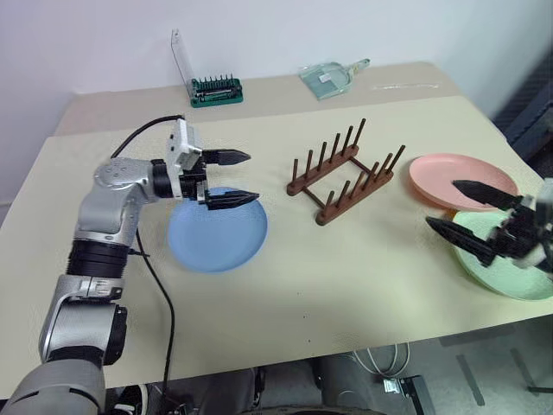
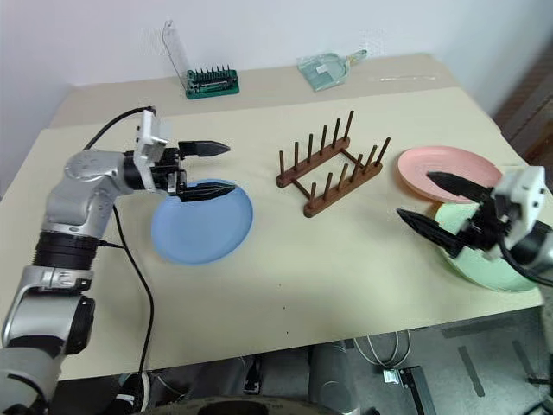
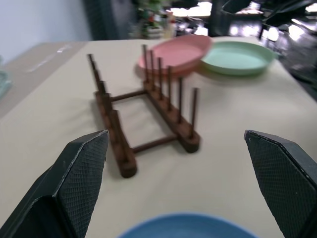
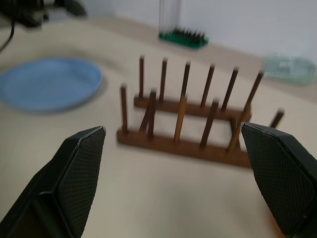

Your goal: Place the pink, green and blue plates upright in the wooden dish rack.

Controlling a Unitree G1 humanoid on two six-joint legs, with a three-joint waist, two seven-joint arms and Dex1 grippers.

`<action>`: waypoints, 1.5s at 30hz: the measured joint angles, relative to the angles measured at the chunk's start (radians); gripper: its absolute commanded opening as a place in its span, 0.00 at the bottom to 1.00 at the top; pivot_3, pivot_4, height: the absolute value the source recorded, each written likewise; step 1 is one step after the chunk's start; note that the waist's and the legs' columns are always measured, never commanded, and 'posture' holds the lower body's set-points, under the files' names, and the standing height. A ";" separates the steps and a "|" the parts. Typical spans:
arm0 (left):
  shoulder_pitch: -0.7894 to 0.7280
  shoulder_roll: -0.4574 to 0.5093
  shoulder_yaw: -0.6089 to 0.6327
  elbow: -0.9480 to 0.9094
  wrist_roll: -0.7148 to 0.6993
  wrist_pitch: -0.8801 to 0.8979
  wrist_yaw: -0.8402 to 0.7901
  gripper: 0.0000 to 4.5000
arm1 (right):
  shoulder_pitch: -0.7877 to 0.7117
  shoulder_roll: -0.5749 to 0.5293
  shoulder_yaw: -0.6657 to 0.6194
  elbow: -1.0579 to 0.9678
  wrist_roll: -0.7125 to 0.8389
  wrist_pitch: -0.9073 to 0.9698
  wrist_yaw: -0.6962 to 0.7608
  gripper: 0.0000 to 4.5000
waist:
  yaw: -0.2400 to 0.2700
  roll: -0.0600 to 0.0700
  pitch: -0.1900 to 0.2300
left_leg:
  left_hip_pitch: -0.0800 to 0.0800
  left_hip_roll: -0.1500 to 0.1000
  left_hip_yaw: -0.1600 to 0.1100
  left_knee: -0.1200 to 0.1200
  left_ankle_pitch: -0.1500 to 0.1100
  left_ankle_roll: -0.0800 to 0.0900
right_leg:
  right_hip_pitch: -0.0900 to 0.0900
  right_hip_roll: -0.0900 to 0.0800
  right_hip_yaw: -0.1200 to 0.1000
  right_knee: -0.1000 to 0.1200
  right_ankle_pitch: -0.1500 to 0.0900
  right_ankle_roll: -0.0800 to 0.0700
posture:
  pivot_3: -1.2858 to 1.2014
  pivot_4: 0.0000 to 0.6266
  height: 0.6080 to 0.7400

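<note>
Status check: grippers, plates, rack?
Left gripper open above blue plate; right gripper open by pink plate and green plate. Wooden dish rack empty. All plates flat on table.

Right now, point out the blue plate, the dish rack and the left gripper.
blue plate (image 1: 207, 238): left eye view, bare centre of the dish.
dish rack (image 1: 304, 183): left eye view, rear base rail.
left gripper (image 1: 247, 177): left eye view, gap between open fingertips.

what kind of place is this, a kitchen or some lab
More likely a lab or test room than a kitchen: the plates and wooden dish rack sit on a plain beige table against a bare wall, with a green tool holder and loose cables on the floor.
</note>
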 measured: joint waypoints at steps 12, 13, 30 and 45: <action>-0.012 -0.069 -0.014 -0.033 0.011 0.010 0.036 1.00 | -0.126 0.041 0.047 -0.017 -0.001 0.003 -0.109 0.99 | 0.005 -0.001 0.001 | 0.005 0.000 -0.001 -0.002 -0.001 0.001 | 0.006 -0.001 0.000 -0.002 -0.001 0.001 | 0.52 0.24 1.00; -0.005 -0.073 -0.027 -0.049 0.016 0.019 0.044 1.00 | -0.134 0.041 0.048 -0.017 -0.003 0.002 -0.113 0.99 | 0.006 -0.001 0.001 | 0.006 0.000 -0.001 -0.002 -0.001 0.001 | 0.006 -0.001 0.000 -0.002 -0.001 0.001 | 0.52 0.24 1.00; 0.052 -0.110 -0.165 -0.219 0.071 0.155 0.155 1.00 | -0.157 0.128 0.150 -0.052 -0.018 -0.030 -0.142 0.99 | 0.004 -0.001 0.001 | 0.006 0.000 -0.001 -0.002 -0.001 0.001 | 0.006 0.000 0.000 -0.002 -0.001 0.001 | 0.52 0.24 1.00; 0.050 -0.407 -0.405 -0.242 0.361 0.446 0.624 1.00 | -0.094 0.197 0.147 -0.117 -0.063 -0.091 -0.252 0.99 | 0.026 -0.001 0.001 | 0.006 0.000 -0.001 -0.002 -0.001 0.001 | 0.007 0.000 0.000 -0.003 -0.001 0.002 | 0.52 0.24 1.00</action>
